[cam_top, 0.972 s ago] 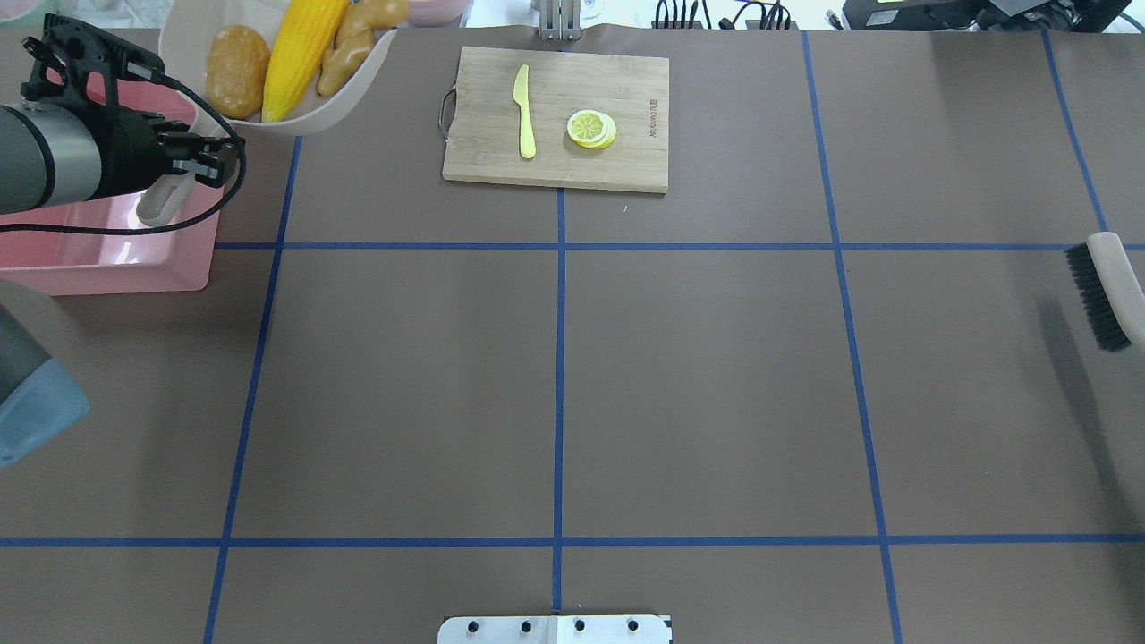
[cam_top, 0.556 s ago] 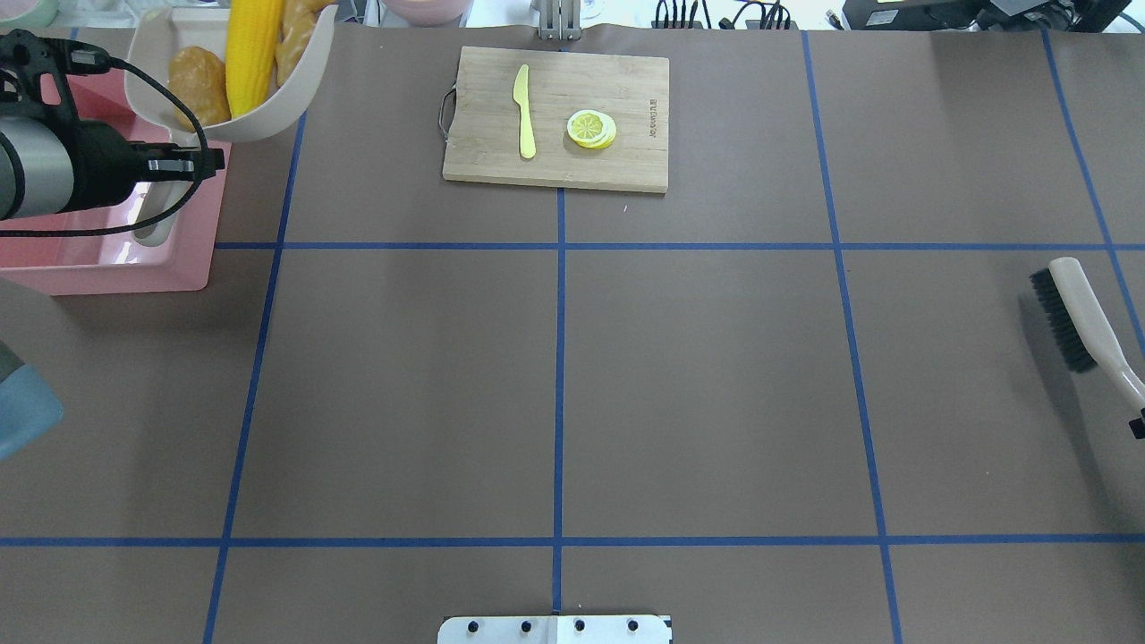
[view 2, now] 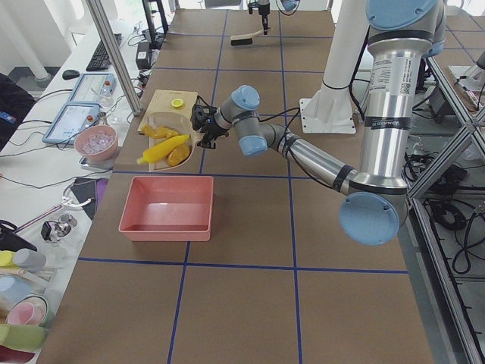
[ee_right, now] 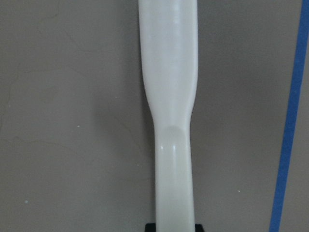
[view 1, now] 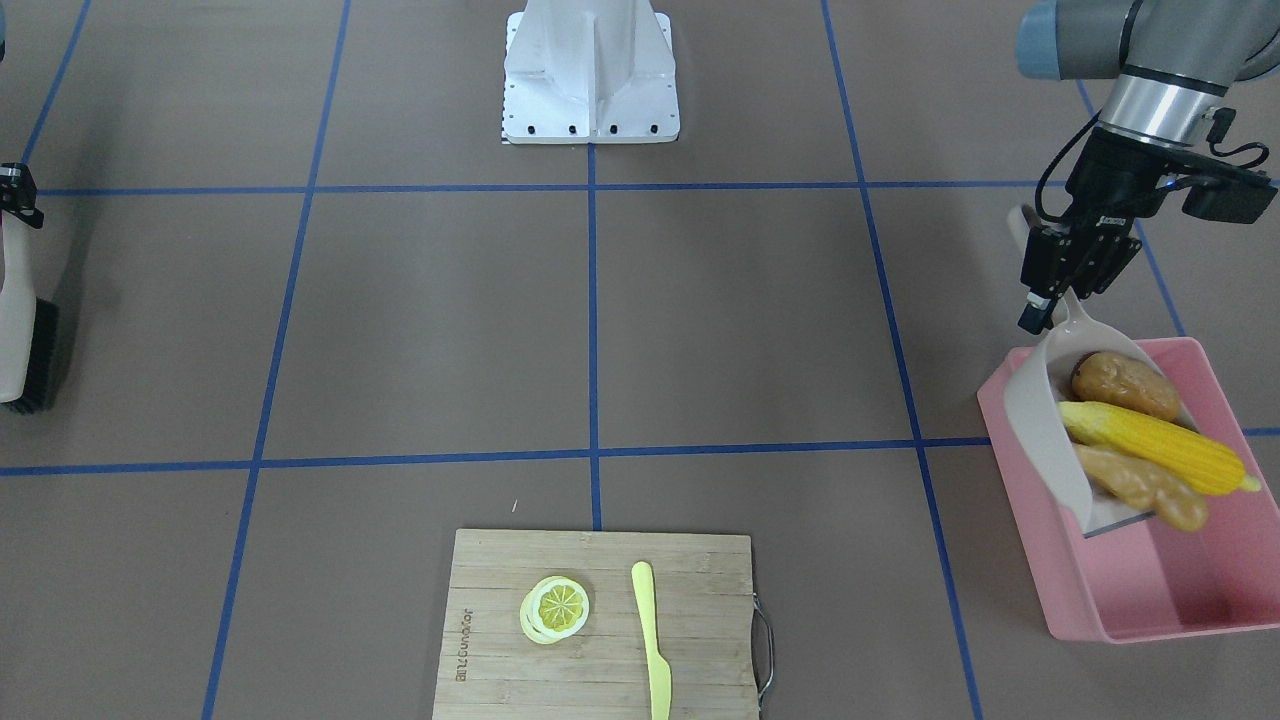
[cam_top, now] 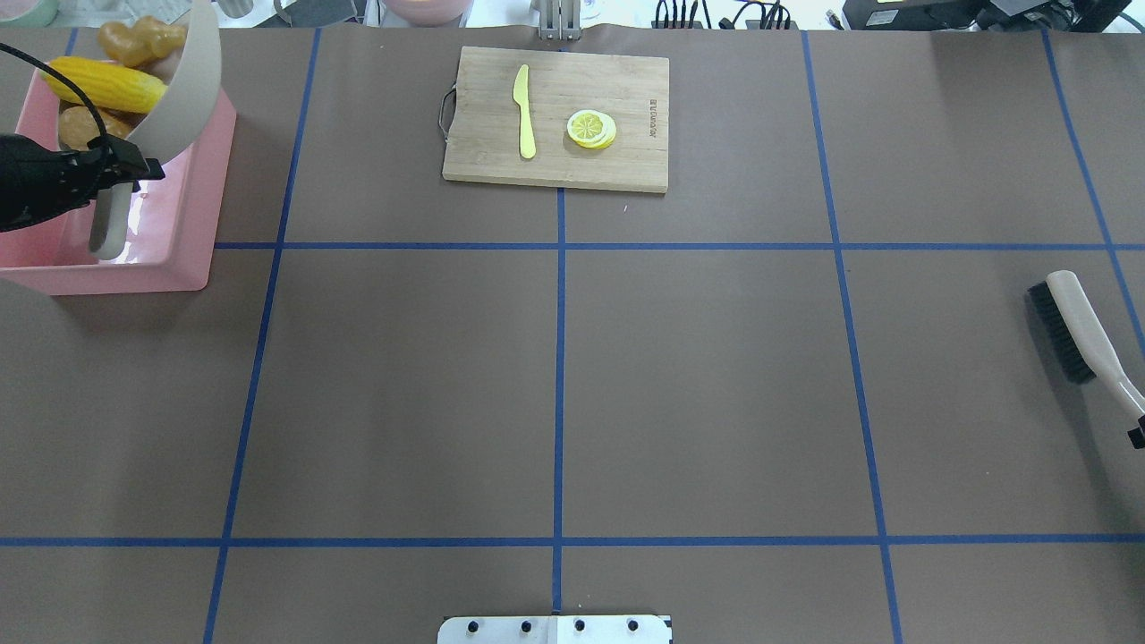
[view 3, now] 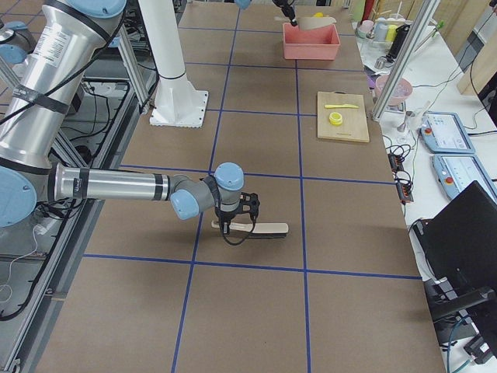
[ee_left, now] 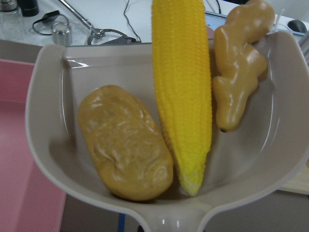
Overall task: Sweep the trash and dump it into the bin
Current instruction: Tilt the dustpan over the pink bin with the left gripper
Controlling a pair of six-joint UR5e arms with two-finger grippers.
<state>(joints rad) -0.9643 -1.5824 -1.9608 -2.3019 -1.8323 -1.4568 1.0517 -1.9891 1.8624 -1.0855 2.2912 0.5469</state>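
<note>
A: Since a second ago the beige plastic dustpan has swung from beside the large pink rectangular plastic tub to above it and tipped. The yellow toy corn cob, brown oval toy potato and knobbly tan toy ginger root lie in the pan; corn and ginger poke past its lip, over the tub.

B: They look light, hard and glossy to me; I'd expect them to slide out, the corn rolling; no pinching needed.

A: Agreed; the hold belongs on the pan's handle, where the left gripper is clamped; the right gripper, well apart from the tub, seems closed on the beige black-bristled brush.
</note>
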